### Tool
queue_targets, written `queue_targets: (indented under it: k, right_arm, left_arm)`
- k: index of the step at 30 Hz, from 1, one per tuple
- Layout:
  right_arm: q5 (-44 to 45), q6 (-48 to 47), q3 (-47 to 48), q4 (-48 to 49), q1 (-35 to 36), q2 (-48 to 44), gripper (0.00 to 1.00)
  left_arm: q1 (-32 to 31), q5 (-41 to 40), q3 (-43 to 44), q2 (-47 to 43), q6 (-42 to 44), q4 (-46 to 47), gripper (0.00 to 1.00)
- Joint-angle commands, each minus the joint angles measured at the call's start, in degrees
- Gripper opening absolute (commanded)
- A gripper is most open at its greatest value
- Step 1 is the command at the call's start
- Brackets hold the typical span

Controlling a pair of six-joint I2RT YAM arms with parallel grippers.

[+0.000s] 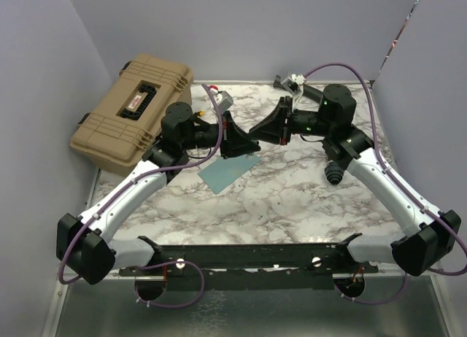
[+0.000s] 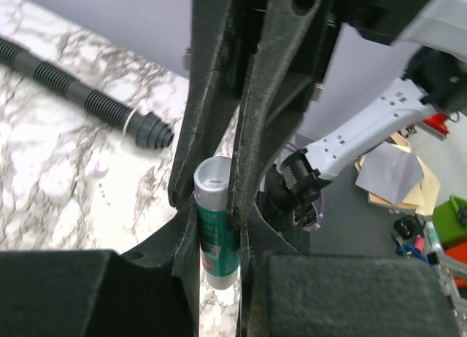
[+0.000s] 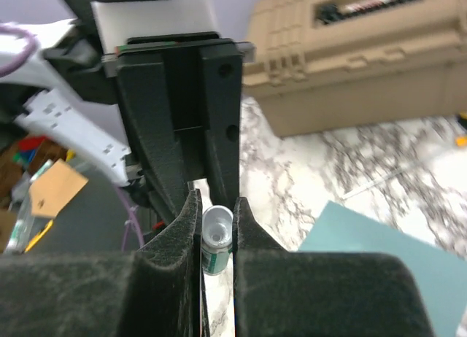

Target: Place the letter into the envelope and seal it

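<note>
- Foam pads [image 2: 87,293] of my left jaws fill the bottom of the left wrist view. These jaws are closed narrow on the lower body of a glue stick [image 2: 217,238], a white tube with a green label whose print is too blurred to read.
- Right jaws come in from the top of that view and pinch the same stick at its white end.
- Right wrist view: my own pads [image 3: 306,293] are almost together, with the stick [image 3: 217,238] squeezed between them. The left jaws' black fingers stand behind it.
- Top view hides the stick almost completely. The two sets of jaws meet nose to nose in the air above the marble table [image 1: 292,198].
- Envelope [image 1: 230,173] lies flat on the table, below the left jaws, and neither jaws touch it. The right wrist view cuts it off at the frame edge [image 3: 379,271], and I can't make out the flap.
- Letter: cannot tell whether it is inside the envelope.
- Tan hard case [image 1: 135,111] sits at the far left corner and also shows behind the jaws in the right wrist view [image 3: 357,60]. The left wrist view misses it.
- Ribbed black hose [image 2: 80,89] on the marble is clear in the left wrist view and also shows in the top view.
</note>
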Motion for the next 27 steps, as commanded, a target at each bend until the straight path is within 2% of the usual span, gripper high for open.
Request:
queue_targets:
  k: [1, 3, 5, 6, 7, 9, 11, 14, 17, 20, 27]
  right_arm:
    - [-27.74, -7.02, 3.21, 2.05, 0.75, 2.2, 0.01]
    - [-31.47, -7.36, 3.79, 1.79, 0.76, 2.98, 0.01]
    - [-27.49, -5.74, 4.03, 1.34, 0.73, 2.66, 0.01]
    - [-23.11, -4.21, 3.97, 1.22, 0.78, 2.07, 0.04]
    - [-16.76, -2.4, 3.95, 1.07, 0.76, 1.34, 0.11]
    - [-1.78, 2.62, 4.49, -0.24, 0.74, 0.1, 0.35]
    - [10.89, 6.73, 5.07, -2.03, 0.93, -0.42, 0.53]
    - [24.43, 9.39, 3.82, -2.64, 2.31, -1.44, 0.64]
    - [32.21, 11.74, 3.21, -4.09, 4.02, -1.33, 0.66]
    - [35.42, 13.47, 2.28, -4.19, 4.91, -1.46, 0.66]
    - [27.19, 13.21, 4.79, -7.28, 5.53, 1.99, 0.51]
  left_arm:
    - [-0.11, 10.32, -1.34, -3.07, -1.76, 10.91, 0.0]
    - [-0.14, 10.91, -1.59, -3.84, -2.7, 13.31, 0.0]
    - [-0.1, 9.52, -1.44, -4.1, -2.85, 13.48, 0.0]
    - [-0.13, 8.47, -1.55, -4.1, -2.94, 13.48, 0.0]
    - [-0.13, 6.7, -1.86, -4.11, -3.12, 13.49, 0.0]
    - [-0.13, 1.8, -2.77, -4.05, -3.17, 13.38, 0.0]
    - [-0.14, -3.45, -3.38, -3.75, -2.22, 11.55, 0.0]
    - [-0.1, -9.0, -3.77, -2.71, -1.99, 10.76, 0.0]
    - [-0.13, -13.39, -3.58, -1.84, -2.0, 9.47, 0.0]
    - [-0.14, -15.25, -3.38, -1.25, -2.07, 8.5, 0.0]
    - [-0.1, -16.82, -2.02, 0.57, -2.51, 6.01, 0.0]
